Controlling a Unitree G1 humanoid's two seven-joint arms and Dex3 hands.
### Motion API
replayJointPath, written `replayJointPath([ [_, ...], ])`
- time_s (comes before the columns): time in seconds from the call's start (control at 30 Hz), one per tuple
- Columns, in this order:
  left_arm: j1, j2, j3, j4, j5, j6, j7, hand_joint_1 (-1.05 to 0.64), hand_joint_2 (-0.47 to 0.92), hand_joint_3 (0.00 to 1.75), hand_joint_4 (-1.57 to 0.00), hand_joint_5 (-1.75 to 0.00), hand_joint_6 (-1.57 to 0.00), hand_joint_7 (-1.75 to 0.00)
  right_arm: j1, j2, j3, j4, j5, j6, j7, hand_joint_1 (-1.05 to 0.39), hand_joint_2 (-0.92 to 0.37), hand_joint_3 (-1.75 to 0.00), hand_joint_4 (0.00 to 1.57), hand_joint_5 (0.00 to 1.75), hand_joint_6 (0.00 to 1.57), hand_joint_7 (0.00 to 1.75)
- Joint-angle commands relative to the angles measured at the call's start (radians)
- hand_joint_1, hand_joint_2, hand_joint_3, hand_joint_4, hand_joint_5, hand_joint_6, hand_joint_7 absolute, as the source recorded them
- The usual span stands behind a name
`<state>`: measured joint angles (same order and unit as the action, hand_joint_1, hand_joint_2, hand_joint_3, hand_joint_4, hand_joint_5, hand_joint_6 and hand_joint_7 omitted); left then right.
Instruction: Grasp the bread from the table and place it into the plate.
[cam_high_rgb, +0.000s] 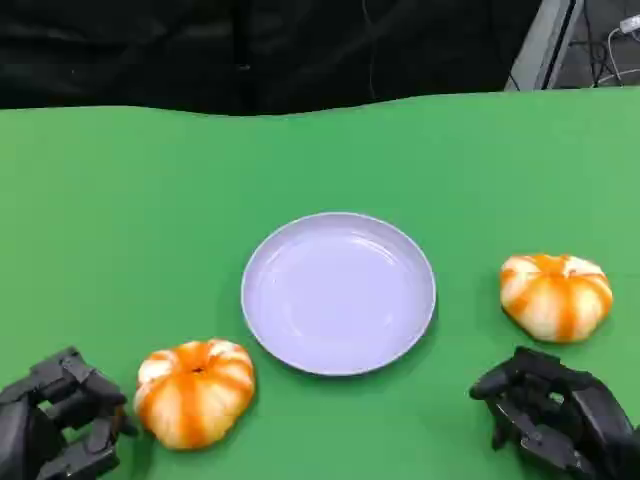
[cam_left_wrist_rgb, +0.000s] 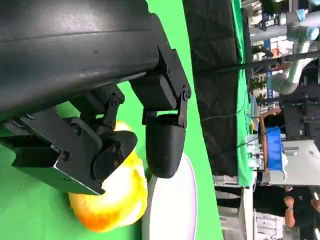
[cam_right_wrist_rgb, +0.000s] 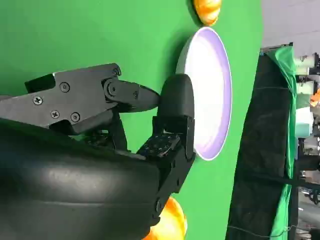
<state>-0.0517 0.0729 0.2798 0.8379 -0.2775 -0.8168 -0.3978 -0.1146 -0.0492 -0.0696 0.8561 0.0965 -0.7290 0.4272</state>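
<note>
The robot's left hand (cam_left_wrist_rgb: 125, 125) fills the upper left and centre of the frame, its rounded black shell across the top and black fingers (cam_left_wrist_rgb: 164, 145) reaching toward the lower centre, nearly closed and holding nothing. Behind the fingers, at the lower left, lies an orange-and-white striped bread (cam_left_wrist_rgb: 117, 200) on the green table (cam_left_wrist_rgb: 30, 210), just beside the pale lilac plate (cam_left_wrist_rgb: 175, 210) seen edge-on at the bottom centre. A black curtain (cam_left_wrist_rgb: 215, 90) runs down the centre right. At the far right stand a blue bin (cam_left_wrist_rgb: 275, 147) and grey pipework (cam_left_wrist_rgb: 295, 70), with a person (cam_left_wrist_rgb: 300, 210) in dark clothing at the lower right corner
</note>
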Motion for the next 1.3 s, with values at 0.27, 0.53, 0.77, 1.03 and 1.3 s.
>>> replayJointPath([
  [0.27, -0.014, 0.016, 0.014, 0.014, -0.016, -0.007, -0.010, 0.06, 0.60, 1.05, -0.99, -1.46, -0.98, -1.22, 0.004, -0.018, -0.002, 0.019, -0.002, 0.004, -0.007, -0.27, -0.92, -0.45, 0.65, 1.72, 0.74, 1.10],
  [0.53, -0.015, 0.009, 0.025, 0.016, -0.019, -0.021, -0.002, 0.05, 0.62, 1.01, -0.98, -1.46, -0.97, -1.23, 0.005, -0.017, -0.003, 0.012, 0.008, 0.017, 0.005, -0.26, -0.92, -0.45, 0.65, 1.73, 0.73, 1.10],
  [0.77, -0.017, -0.052, 0.096, -0.068, -0.254, 0.130, -0.150, 0.03, 0.77, 0.83, -0.82, -1.35, -0.95, -0.84, 0.001, -0.019, -0.003, 0.019, 0.002, 0.014, -0.001, -0.26, -0.92, -0.45, 0.64, 1.73, 0.73, 1.10],
  [1.03, 0.023, -0.071, 0.118, -0.191, -0.390, 0.329, -0.290, -0.17, 0.89, 0.13, -0.85, -0.08, -0.83, -0.05, 0.005, -0.022, 0.000, 0.014, -0.008, 0.011, -0.013, -0.27, -0.92, -0.45, 0.64, 1.72, 0.73, 1.10],
  [1.3, 0.028, -0.062, 0.151, -0.207, -0.409, 0.396, -0.362, -0.45, 0.92, 0.09, -0.64, 0.00, -0.57, 0.00, -0.001, -0.020, -0.002, 0.021, -0.001, 0.016, -0.008, -0.27, -0.92, -0.44, 0.65, 1.74, 0.73, 1.10],
])
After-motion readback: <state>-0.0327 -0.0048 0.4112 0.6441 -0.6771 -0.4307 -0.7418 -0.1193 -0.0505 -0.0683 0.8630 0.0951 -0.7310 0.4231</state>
